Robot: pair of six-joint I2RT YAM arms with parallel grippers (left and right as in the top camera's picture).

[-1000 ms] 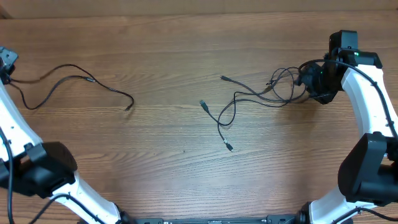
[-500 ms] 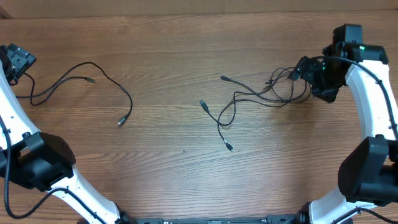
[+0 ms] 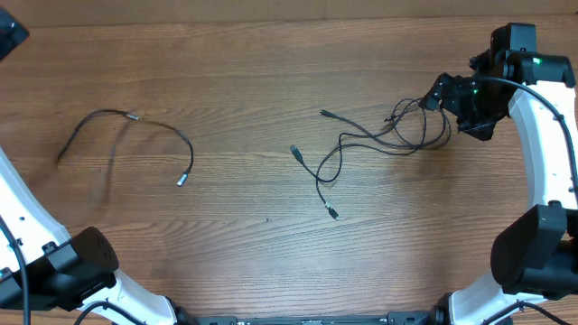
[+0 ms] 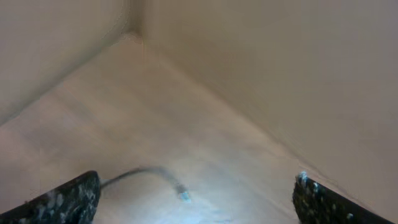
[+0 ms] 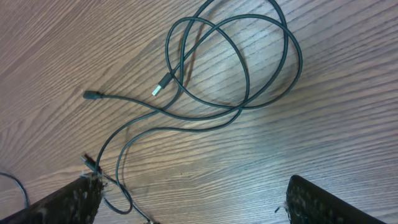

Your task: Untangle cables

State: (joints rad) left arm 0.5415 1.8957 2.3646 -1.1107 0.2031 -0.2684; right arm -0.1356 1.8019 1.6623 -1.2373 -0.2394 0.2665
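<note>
One thin black cable (image 3: 135,122) lies loose and alone on the left of the table, its plug (image 3: 181,180) pointing toward the front. My left gripper (image 4: 197,182) is open high above it. That cable's plug end (image 4: 183,195) shows blurred between the fingers (image 4: 68,202), untouched. In the overhead view only a dark corner of this gripper (image 3: 11,36) shows at the top left. The other cables (image 3: 397,134) form a tangled coil at right, with loose ends (image 3: 323,181) trailing to the centre. My right gripper (image 3: 454,106) hovers open at the coil's right edge, over the loops (image 5: 230,68).
The wooden table (image 3: 271,262) runs across the whole view. A pale wall (image 4: 280,74) meets the table at the far left corner. The white right arm (image 3: 551,171) stretches along the right edge and the left arm (image 3: 27,226) along the left edge.
My left gripper opened and let go of the left cable, which dropped flat onto the table as the arm pulled up and away. The right gripper opened wider above the coil.
</note>
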